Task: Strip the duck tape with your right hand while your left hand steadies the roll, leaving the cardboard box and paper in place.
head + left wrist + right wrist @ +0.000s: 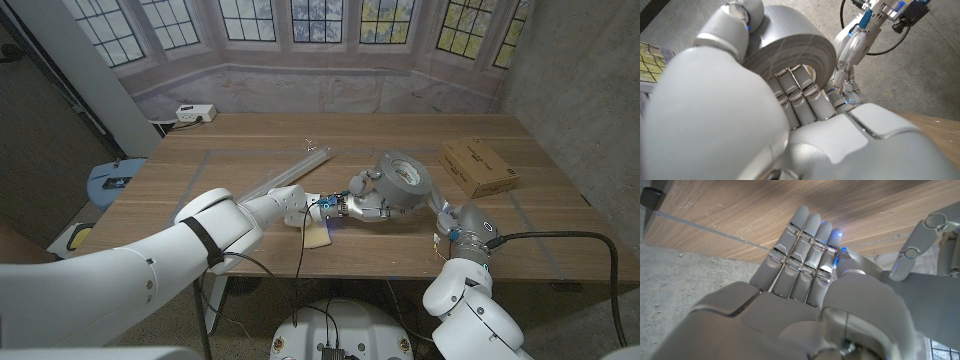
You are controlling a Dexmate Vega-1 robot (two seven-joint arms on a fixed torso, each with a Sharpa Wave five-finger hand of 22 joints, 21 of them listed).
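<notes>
Sitting on the wooden table (250, 150) w/ the task items: a cardboard box (478, 166) toward the far right, well apart from the roll, and a long clear tube (285, 174) lying diagonally left of centre. A pale paper sheet (317, 234) lies near the front edge, partly under the left forearm. A small white device (195, 113) rests on the table's far left corner; a blue object (115, 180) sits off the table's left side.

Duct tape roll (404, 183) is mid-table, tilted up off the surface, grey w/ a light core.

Head view gives the layout: both arms meet at the roll, left hand (366, 204) on its left side, right hand (445, 217) at its lower right. Left wrist view adds close detail: the left hand's fingers (799, 95) reach into the roll's core w/ the thumb over the outer rim, so it's gripping the roll (785, 47); the right arm shows beyond it. Right wrist view has the right hand (810, 255) w/ fingers straight and together, pointing at the table edge (765, 215). Whether it touches the roll or its tape, can't tell.
</notes>
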